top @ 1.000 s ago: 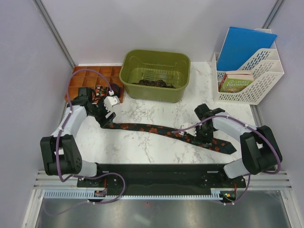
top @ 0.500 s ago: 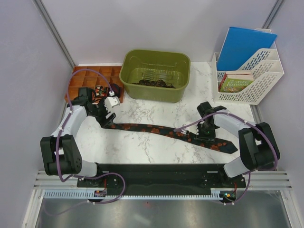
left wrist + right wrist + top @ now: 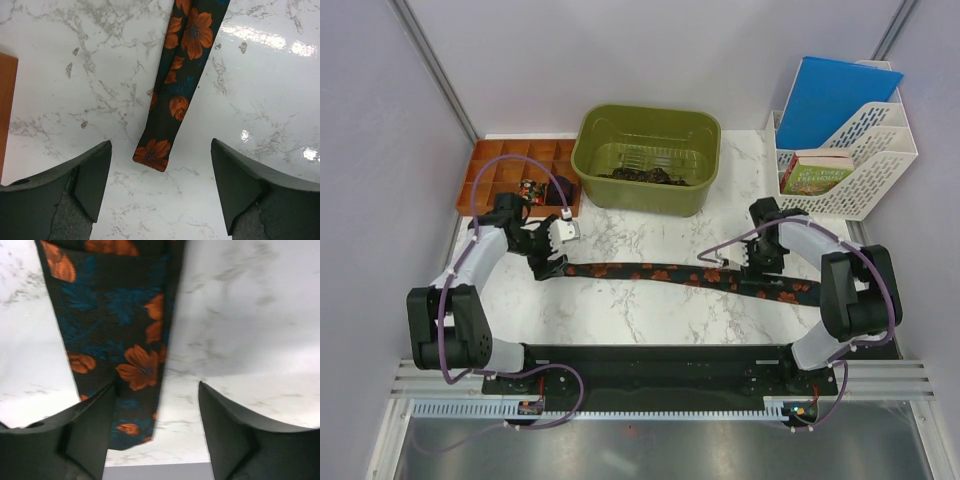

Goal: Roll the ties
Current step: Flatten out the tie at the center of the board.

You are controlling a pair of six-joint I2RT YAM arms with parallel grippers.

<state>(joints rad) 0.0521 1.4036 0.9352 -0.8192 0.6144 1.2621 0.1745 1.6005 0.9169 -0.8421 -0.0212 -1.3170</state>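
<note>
A dark tie with orange flowers (image 3: 670, 274) lies flat and straightened across the marble table, narrow end at the left, wide end at the right. My left gripper (image 3: 552, 262) is open and empty just above the narrow end (image 3: 152, 155), which lies between its fingers (image 3: 85, 175). My right gripper (image 3: 757, 262) is open over the wide end (image 3: 120, 350); the tie lies under its left finger (image 3: 92, 425), not gripped. More dark ties (image 3: 640, 175) lie in the green bin.
A green bin (image 3: 645, 125) stands at the back centre. A brown compartment tray (image 3: 500, 165) with small items is at the back left. A white file rack (image 3: 865, 165) with a blue folder and a book stands at the back right.
The tie has been pulled straighter and now lies nearly level. The right gripper moved back and right along the wide end. The left gripper shifted slightly toward the narrow end.
</note>
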